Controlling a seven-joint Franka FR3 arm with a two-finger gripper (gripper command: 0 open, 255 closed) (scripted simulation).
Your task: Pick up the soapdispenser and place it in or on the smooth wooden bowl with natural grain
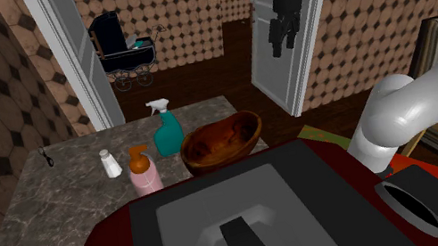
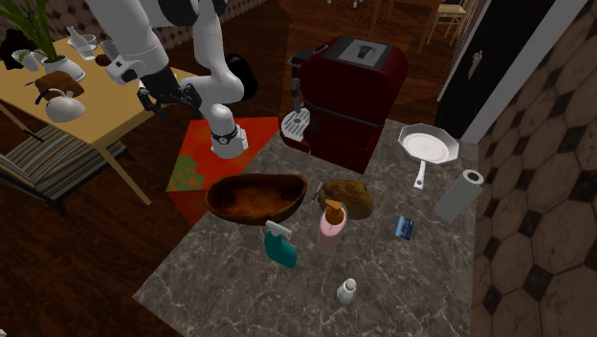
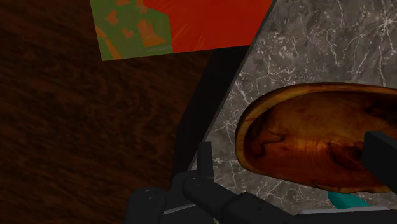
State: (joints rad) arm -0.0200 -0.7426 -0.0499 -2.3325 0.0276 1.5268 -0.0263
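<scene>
Figure: my black two-finger claw [image 3: 292, 145] high over the edge of a grey marble-patterned counter [image 1: 50, 207]. My fingers [image 3: 203, 162] stand well apart and clasp nothing. In the wrist view they frame a brown oval wooden bowl with dark grain [image 3: 318, 143], which lies far beneath them; beyond the counter's edge are a dark wooden floor and a red rug with a green patch [image 3: 191, 25].

The task's thing, a pink soap dispenser with an orange pump [image 1: 143, 170], stands upright on the counter, apart from my claw. In the shoulder view it is just to the left of the bowl, with a teal spray bottle with a white trigger [image 1: 166, 128] behind it and a small white shaker [image 1: 110, 164] at its left. In the second exterior view a brown rounded lump [image 2: 349, 198] sits close behind the dispenser, and a small blue card [image 2: 404, 227] lies near it on its right.

Further along the counter in that view are a white frying pan [image 2: 428, 148] and a grey paper roll [image 2: 459, 196]. A dark red coffee machine stands on the counter by the bowl's end.
</scene>
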